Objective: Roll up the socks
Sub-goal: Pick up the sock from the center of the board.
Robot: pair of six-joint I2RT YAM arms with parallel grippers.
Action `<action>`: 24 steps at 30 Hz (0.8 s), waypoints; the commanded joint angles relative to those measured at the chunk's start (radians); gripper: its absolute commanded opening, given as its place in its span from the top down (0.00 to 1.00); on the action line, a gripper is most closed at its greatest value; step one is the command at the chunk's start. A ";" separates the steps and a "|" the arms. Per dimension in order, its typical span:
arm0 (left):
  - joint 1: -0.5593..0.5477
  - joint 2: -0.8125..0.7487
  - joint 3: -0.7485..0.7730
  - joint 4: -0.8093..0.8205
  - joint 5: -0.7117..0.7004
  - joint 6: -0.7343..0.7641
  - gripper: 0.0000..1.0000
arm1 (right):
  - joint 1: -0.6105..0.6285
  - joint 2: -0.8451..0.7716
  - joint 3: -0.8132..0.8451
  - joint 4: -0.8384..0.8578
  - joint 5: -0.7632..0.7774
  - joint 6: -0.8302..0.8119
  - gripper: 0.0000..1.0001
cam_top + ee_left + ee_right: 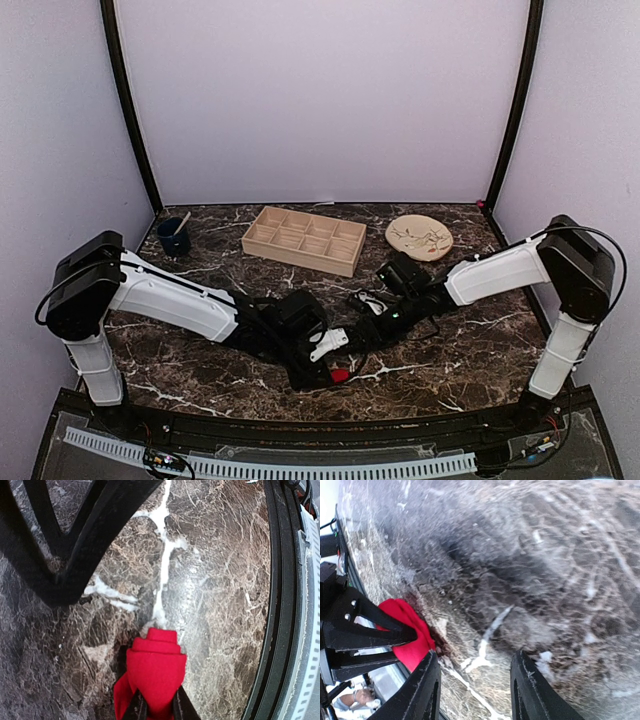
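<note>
The left pincer clamps a folded bundle of red socks on the dark marble counter near its front edge. The right pincer, jaws spread and holding nothing, hovers just beside the bundle.

Overhead view: soft, even, slightly dim light; the arms cast faint, diffuse shadows on the marble counter. Left wrist view: sharp focus, a pale sheen on the polished stone right of centre, and saturated red on the socks. Right wrist view: stone smeared by blur, upper left corner washed out white, right gripper comparatively crisp.
</note>
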 commanded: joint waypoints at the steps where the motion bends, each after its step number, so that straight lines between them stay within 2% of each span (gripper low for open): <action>1: 0.005 0.065 -0.077 -0.124 0.006 -0.046 1.00 | -0.012 -0.025 -0.039 0.008 0.101 0.027 0.55; 24: 0.157 -0.146 -0.070 -0.028 -0.039 -0.140 1.00 | -0.013 -0.092 -0.033 0.004 0.191 0.025 0.56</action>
